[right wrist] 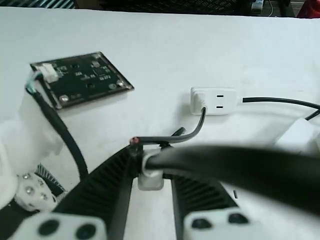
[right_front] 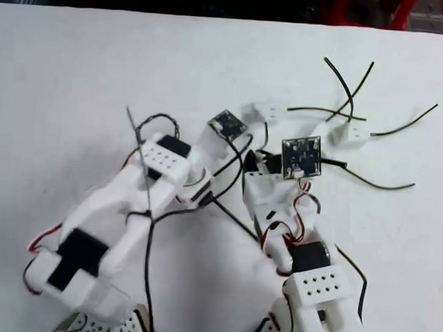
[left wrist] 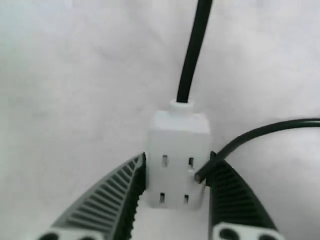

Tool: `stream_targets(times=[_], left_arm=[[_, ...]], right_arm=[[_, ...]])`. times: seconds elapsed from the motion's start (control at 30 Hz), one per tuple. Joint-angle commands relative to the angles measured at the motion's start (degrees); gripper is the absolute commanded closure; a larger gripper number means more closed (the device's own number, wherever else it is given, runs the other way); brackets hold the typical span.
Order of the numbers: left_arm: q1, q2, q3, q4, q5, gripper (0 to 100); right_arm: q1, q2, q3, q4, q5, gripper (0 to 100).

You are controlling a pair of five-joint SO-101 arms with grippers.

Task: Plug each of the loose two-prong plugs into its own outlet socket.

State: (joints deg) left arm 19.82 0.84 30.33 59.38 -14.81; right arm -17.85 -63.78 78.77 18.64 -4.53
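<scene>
- Over the bench (right_front: 64, 71) in the high view, the left arm (right_front: 124, 198) stands at the near left corner. The right arm (right_front: 307, 236) stands at the near edge, more toward the right. Both lean in, and their tips are close together near the middle.
- Past the tips, toward the far edge, a white far socket (right_front: 268, 109) lies flat with a thin black wire on it. A side socket (right_front: 351, 135), also white, lies nearer the right edge. Thin black stray wires (right_front: 382, 184) spread around it.
- Close up in the left wrist view, the left pincer (left wrist: 177, 157) is clamped on a white held socket (left wrist: 177, 132). One dark ribbed finger (left wrist: 125, 195) sits tight on each side of it. The little slots on the socket face up. A thick black cable (left wrist: 192, 55) comes out of its far end. A curved wire (left wrist: 260, 132) bends in, and its bare tip stops just beside one finger.
- Close up in the right wrist view, the right pincer (right wrist: 152, 155) is squeezed on a small pale plug (right wrist: 149, 179). A thick black cord (right wrist: 240, 170) runs off from the plug. You cannot see the prongs.
- Farther off on the bench lies a white slotted socket (right wrist: 215, 101), apart from this pincer. A thin bent wire (right wrist: 192, 132) goes from it to just beside a fingertip and ends in a reddish tip. A dark circuit board (right wrist: 80, 80) sits on the other arm's white body.
</scene>
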Motion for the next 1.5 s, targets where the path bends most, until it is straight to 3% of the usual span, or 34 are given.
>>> stream_targets(times=[0.0,0.2,0.43,0.7,0.9,1.03,1.47], left_arm=[[-0.04,-9.45,2.55,0.35,0.88,77],[-2.68,-20.18,7.56,0.26,0.88,74],[-13.58,-31.69,12.48,0.70,0.97,74],[-26.42,-48.13,26.64,0.26,0.53,74],[-33.89,-56.92,38.15,-6.33,0.44,74],[-35.47,-57.98,44.66,-11.52,0.44,74],[-38.20,-57.80,43.78,-10.02,0.44,74]], right_arm=[[0.66,-1.19,-0.97,-1.27,0.00,98.1],[0.40,-1.10,-1.05,-1.19,0.00,98.1],[-0.75,-1.10,-1.23,-0.04,2.73,98.1],[-13.93,-1.01,-6.86,16.75,7.21,98.1],[-21.67,-1.01,-7.21,18.68,8.97,98.1],[-22.46,1.89,-9.58,18.68,8.88,98.1],[-24.13,24.57,-14.77,10.15,8.70,98.1]])
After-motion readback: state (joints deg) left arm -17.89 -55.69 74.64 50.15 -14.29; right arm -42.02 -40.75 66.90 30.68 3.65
